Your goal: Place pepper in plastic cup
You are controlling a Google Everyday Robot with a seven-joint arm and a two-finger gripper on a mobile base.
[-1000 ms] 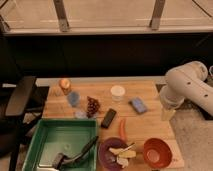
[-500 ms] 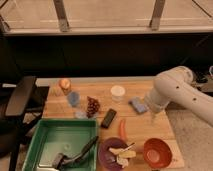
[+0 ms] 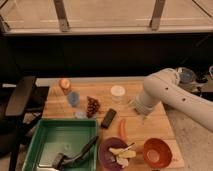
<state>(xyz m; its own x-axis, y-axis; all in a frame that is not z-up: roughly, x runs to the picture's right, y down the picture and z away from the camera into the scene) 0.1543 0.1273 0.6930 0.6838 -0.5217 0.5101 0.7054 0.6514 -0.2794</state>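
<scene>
One slim, curved red-orange pepper [image 3: 122, 129] lies on the wooden table [image 3: 102, 90] beside partly open, empty jaws.

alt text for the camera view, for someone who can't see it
A white robot arm reaches in from the right, its open gripper hovering over a wooden table, just up and right of a red-orange pepper lying there. A light-blue plastic cup stands at left, beyond dark grapes; a green tray sits at the near edge.

Wooden table [image 3: 102, 92]: pepper [image 3: 122, 129], plastic cup [image 3: 73, 98], grapes [image 3: 92, 106], green tray [image 3: 60, 123].
</scene>
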